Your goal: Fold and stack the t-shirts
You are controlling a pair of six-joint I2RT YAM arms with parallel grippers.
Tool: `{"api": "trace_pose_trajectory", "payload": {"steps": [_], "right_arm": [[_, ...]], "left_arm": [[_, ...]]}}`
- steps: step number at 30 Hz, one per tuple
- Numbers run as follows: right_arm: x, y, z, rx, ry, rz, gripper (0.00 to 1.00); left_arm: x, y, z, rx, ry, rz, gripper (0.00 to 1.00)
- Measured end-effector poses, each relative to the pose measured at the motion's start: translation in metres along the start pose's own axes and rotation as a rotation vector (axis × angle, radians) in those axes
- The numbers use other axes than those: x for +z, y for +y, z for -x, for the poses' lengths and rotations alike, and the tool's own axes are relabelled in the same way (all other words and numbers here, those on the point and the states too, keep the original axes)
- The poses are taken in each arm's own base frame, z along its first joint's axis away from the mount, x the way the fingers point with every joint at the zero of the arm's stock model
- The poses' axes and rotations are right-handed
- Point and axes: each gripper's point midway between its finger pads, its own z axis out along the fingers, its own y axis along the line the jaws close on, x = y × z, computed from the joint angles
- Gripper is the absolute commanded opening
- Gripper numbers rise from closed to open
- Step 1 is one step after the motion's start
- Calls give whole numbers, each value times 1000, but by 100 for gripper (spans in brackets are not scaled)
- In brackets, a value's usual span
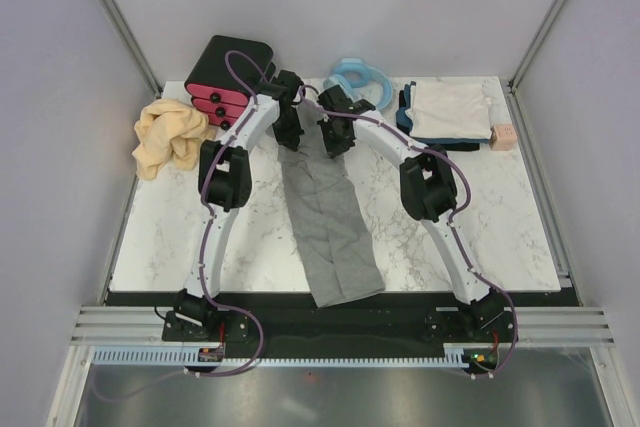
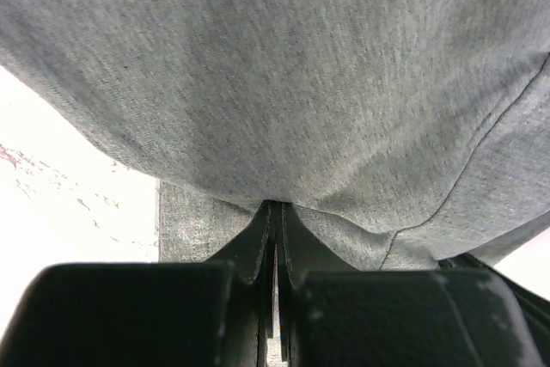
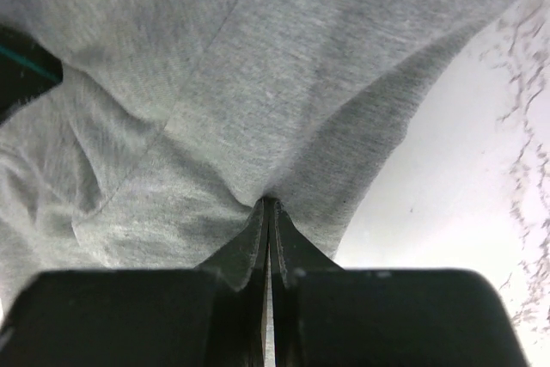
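The heather-grey t-shirt [image 1: 330, 222] lies as a long narrow strip down the middle of the table, its near end hanging over the front edge. Its far end is pinched by both grippers, side by side. My left gripper [image 1: 289, 134] is shut on the cloth; in its wrist view the jaws [image 2: 277, 205] meet with grey fabric [image 2: 301, 83] bunched at the tips. My right gripper [image 1: 333, 139] is likewise shut on the grey t-shirt [image 3: 258, 83], jaws [image 3: 270, 201] pressed together. A tan-yellow t-shirt [image 1: 170, 137] lies crumpled at the left. A whitish t-shirt [image 1: 452, 109] lies folded on dark ones [image 1: 404, 112] at the back right.
A black box with pink drawers [image 1: 225, 82] stands at the back left, just behind the left gripper. A light-blue pair of headphones sits at the back centre. A small pinkish block [image 1: 502, 137] rests by the folded stack. The white marble table [image 1: 500, 227] shows on either side.
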Motion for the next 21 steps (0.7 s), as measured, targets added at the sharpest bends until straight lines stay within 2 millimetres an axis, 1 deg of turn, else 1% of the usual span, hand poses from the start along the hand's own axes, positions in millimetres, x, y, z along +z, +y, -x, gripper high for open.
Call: {"api": "trace_pose_trajectory", "payload": {"steps": [1,6,8,10,13,18,19,21], "right_arm": [[2,0,2,0,-2,-4,5],[10,1,18,10,-35,2,13],[11,1,21,20,-46,5,20],[11,1,23,27,-54,7,22],[11,1,26,37,-62,9,22],[11,-1,24,53,-57,23,22],[9,-3,21,56,-51,20,23],[1,-8,9,61,-25,8,24]], "left_arm": [[0,0,0,0,1,0,2],[1,0,-1,0,-1,-5,2],[0,0,-1,-1,-4,-7,2],[0,0,-1,-1,-8,-10,2],[0,0,-1,-2,-8,-13,2],[0,0,-1,-8,-7,-15,2],[0,0,-1,-10,-6,-16,2],[0,0,-1,-12,-6,-16,2]]}}
